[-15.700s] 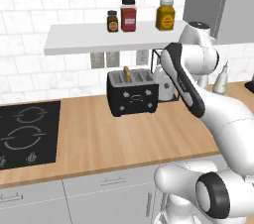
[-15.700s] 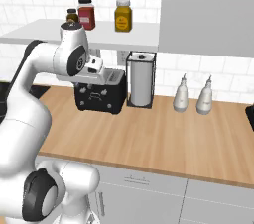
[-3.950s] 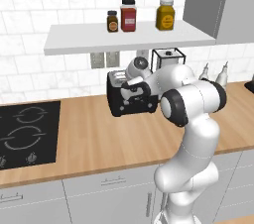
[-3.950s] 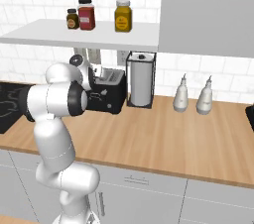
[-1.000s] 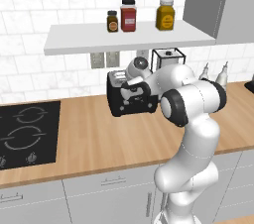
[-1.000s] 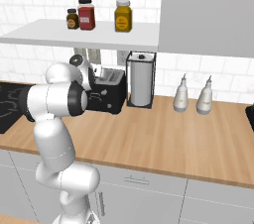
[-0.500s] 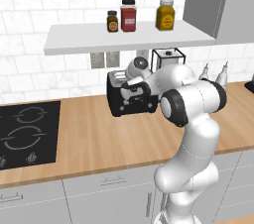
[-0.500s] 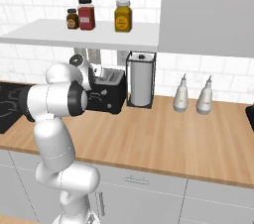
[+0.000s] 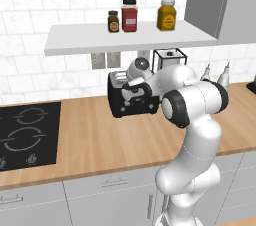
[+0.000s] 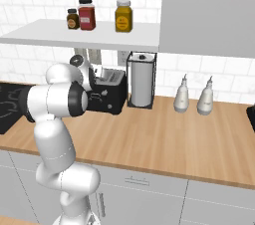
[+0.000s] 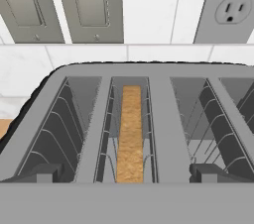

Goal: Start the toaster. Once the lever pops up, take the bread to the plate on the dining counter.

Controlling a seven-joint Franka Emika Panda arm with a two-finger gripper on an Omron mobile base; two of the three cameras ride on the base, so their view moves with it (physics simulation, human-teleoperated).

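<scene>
Gripper (image 9: 134,91): sat low over the toaster's front, with the spread of its fingers impossible to tell.
Toaster (image 9: 131,101): black, on the wood counter (image 9: 100,135) by the wall.
Bread (image 11: 131,134): sunk edge-up in the middle slot (seen from directly above).
Writing: jar labels too small to read.
Arm: folded forward, elbow high.

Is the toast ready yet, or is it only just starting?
Early stage. The bread sits low inside a slot of the toaster, so it seems pushed down. The gripper hovers open right above that slot. Left to do: lifting the slice out and carrying it to a plate.
</scene>
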